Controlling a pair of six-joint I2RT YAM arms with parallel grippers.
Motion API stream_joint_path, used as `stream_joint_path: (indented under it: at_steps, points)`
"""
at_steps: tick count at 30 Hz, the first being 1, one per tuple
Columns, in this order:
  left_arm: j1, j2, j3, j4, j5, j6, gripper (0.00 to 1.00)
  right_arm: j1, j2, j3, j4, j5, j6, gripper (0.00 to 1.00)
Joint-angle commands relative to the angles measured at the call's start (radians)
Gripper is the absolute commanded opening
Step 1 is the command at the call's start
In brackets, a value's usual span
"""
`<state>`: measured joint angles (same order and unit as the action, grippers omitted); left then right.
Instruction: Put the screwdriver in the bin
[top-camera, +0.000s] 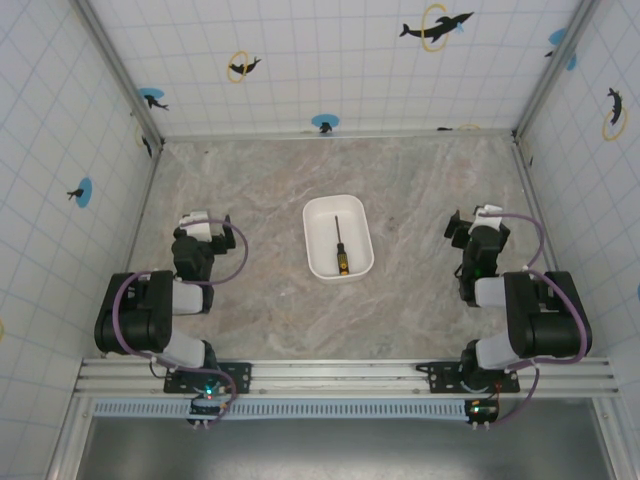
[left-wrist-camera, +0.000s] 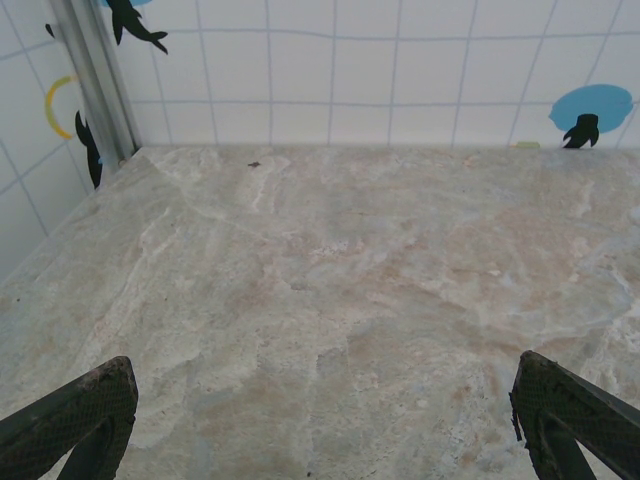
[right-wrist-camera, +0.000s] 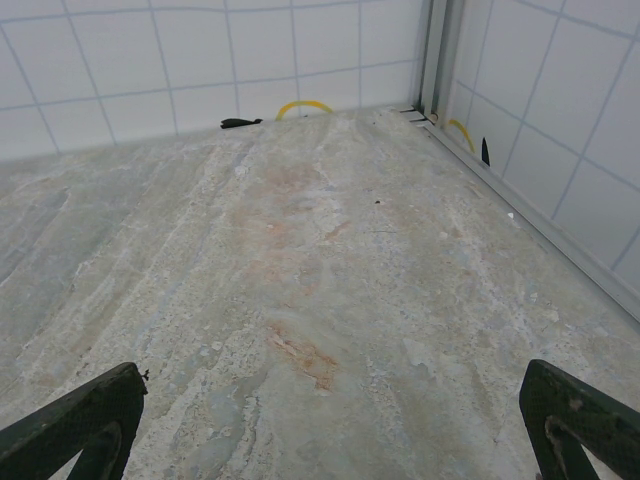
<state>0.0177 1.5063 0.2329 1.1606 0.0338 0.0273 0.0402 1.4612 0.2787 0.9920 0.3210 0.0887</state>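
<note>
Spreading across most of the overhead view, the marbled table (top-camera: 250, 180) sits inside tiled walls (top-camera: 300, 60). The left arm (top-camera: 150, 310) is folded low at the near left and the right arm (top-camera: 540, 315) at the near right, both well apart from the middle.

The bin (top-camera: 338, 198) sits between them at the centre of the table. The screwdriver (top-camera: 339, 245) lies flat inside it, shaft pointing far and handle toward the near wall, so the task looks complete.

The left gripper (left-wrist-camera: 322, 372) has its jaws spread wide with only bare stone between them. The right gripper (right-wrist-camera: 330, 375) is likewise wide apart and carries nothing.

Little looks likely to go wrong from here. The main risk I judge is a careless arm move. A swing inward from either side could clip the light bin's rim and slide or tip it, letting the slim tool roll out. The handle rests close to the near wall, so a hard jolt there might bounce it over the shallow rim.
</note>
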Motion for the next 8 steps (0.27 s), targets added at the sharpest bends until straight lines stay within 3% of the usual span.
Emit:
stream_joint_path:
  at_steps: [1,8]
  points:
    - [-0.004,0.005,0.021,0.016,-0.007,0.016,0.98,0.006,0.008,0.031,0.02,0.02,-0.005,0.99]
    - [-0.004,0.006,0.021,0.016,-0.008,0.017,0.98,0.006,0.009,0.031,0.019,0.02,-0.006,0.99]
